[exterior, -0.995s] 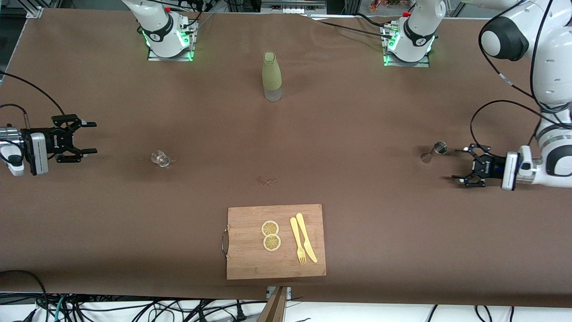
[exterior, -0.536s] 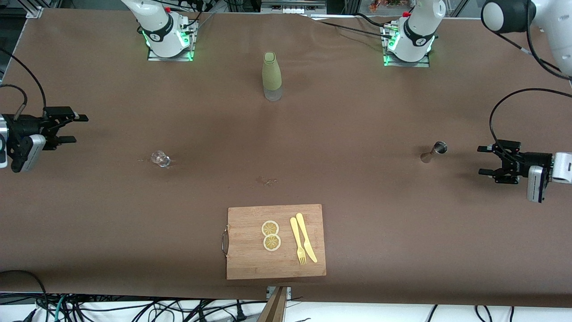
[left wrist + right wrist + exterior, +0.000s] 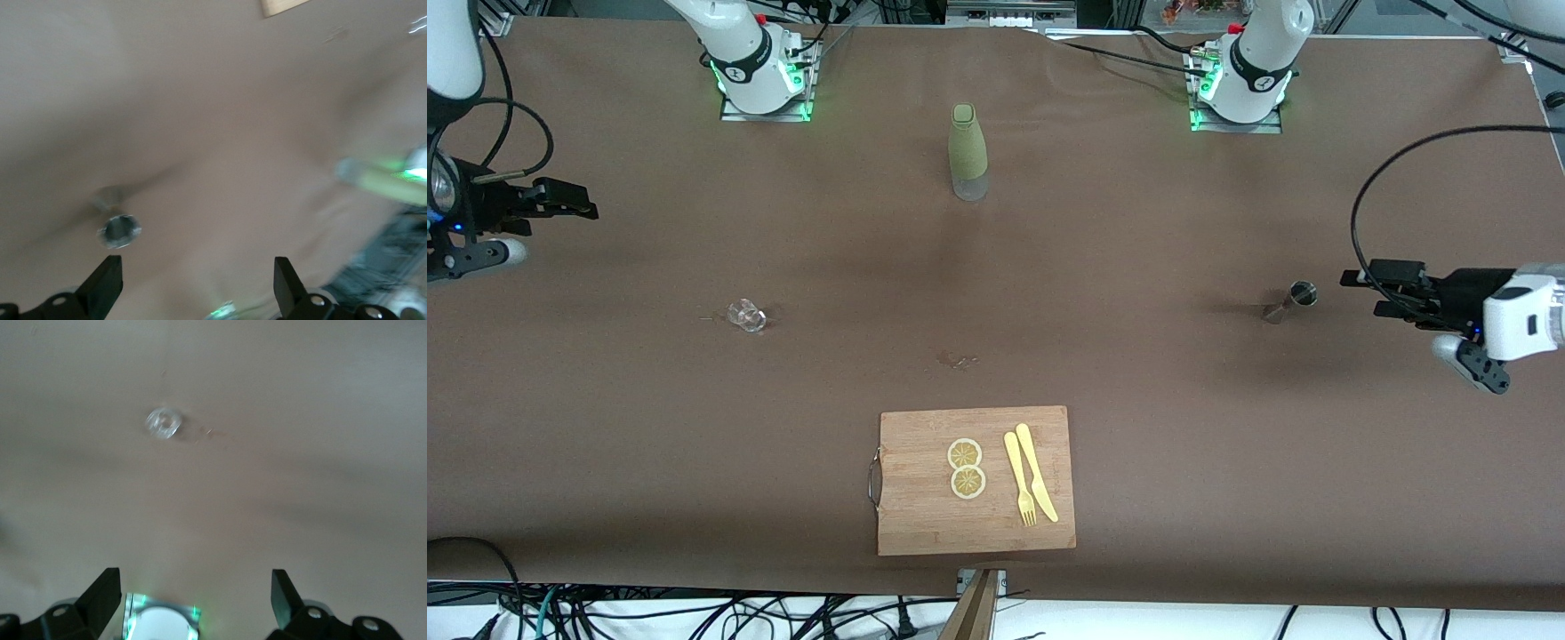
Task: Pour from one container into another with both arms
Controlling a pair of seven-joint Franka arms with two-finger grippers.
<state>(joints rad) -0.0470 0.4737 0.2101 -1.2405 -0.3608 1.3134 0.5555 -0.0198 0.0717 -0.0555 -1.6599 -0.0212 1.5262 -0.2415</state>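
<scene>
Left gripper (image 3: 1362,293), fingers apart, empty, high above table, well away from jigger (image 3: 1291,300). Right gripper (image 3: 574,200), likewise apart and empty, up near table (image 3: 1138,382) edge, well apart from glass (image 3: 746,315). Best approached level, jaws straddling each upright vessel. Ample bare table between; bottle (image 3: 967,151) and board (image 3: 975,480) well clear.

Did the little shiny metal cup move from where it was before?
No. The metal cup stands at the same spot on the table, just as far from the cutting board. Only the two arms moved.
</scene>
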